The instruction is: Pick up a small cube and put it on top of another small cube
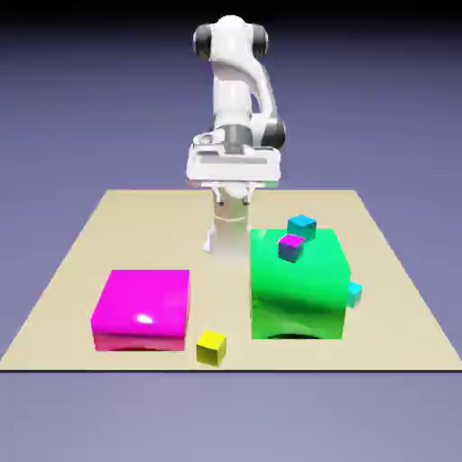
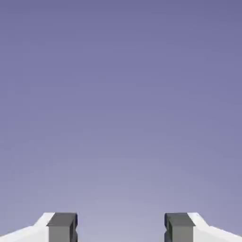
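Place: a simulated robot test scene, computer-rendered rather than a home, shop or office
Landmark: the big green block (image 1: 298, 284), smooth and evenly coloured, with a glossy computer-drawn look
Tabletop: a plain tan sheet (image 1: 226, 298) under and around the green block, with straight, bare edges
Backdrop: a blue-violet fade (image 1: 81, 117) beyond the green block, darkening to black at the top; it also fills most of the hand view
Robot: a white Franka Panda arm (image 1: 236, 81) behind the green block, toward the exterior view's left
Props: a glossy magenta block (image 1: 143, 307) and a plain yellow cube (image 1: 211, 348), both to the exterior view's left of the green block
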